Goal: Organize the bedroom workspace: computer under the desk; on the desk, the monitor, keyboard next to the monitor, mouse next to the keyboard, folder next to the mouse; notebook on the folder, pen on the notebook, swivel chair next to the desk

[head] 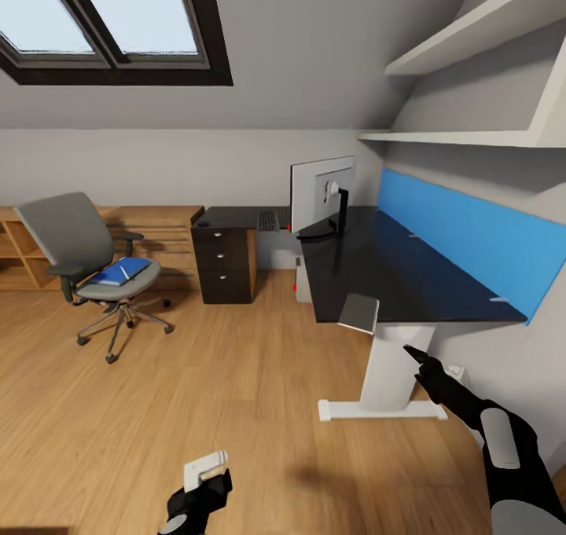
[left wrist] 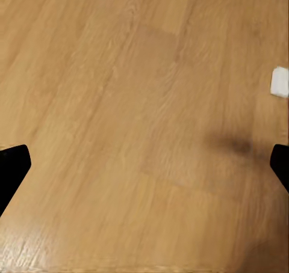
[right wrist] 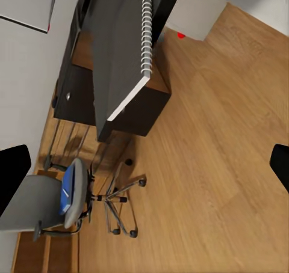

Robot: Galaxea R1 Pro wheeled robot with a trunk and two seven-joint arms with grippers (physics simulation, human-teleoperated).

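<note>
The right gripper (head: 414, 354), black and raised beside the desk's near corner, has its fingertips spread wide in its wrist view, and nothing sits between them. Just beyond it, a thin spiral-bound notebook with a dark grey cover (head: 359, 313) lies at the near corner of the glossy black L-shaped desk (head: 393, 272), overhanging the edge; the right wrist view shows its wire spine (right wrist: 144, 29) closely. The left gripper (head: 200, 492) hangs low over the light wood floor (left wrist: 138, 122), partly cut off by the head view's lower edge, its dark fingertips far apart at the wrist view's sides, holding nothing. On the desk, the wide flat monitor (head: 322, 192) stands with its pale back turned this way, so the screen is hidden. A slim dark-keyed keyboard (head: 268, 221) rests on the far wing above the dark drawer unit (head: 224, 264). A light grey tower computer (head: 299, 280) peeks out under the desk, mostly hidden. Well apart, the grey upholstered swivel chair (head: 86, 260) carries a bright-blue flat folder (head: 120, 271) on its seat, with a thin white pen (head: 124, 272) on it, barely discernible.
</note>
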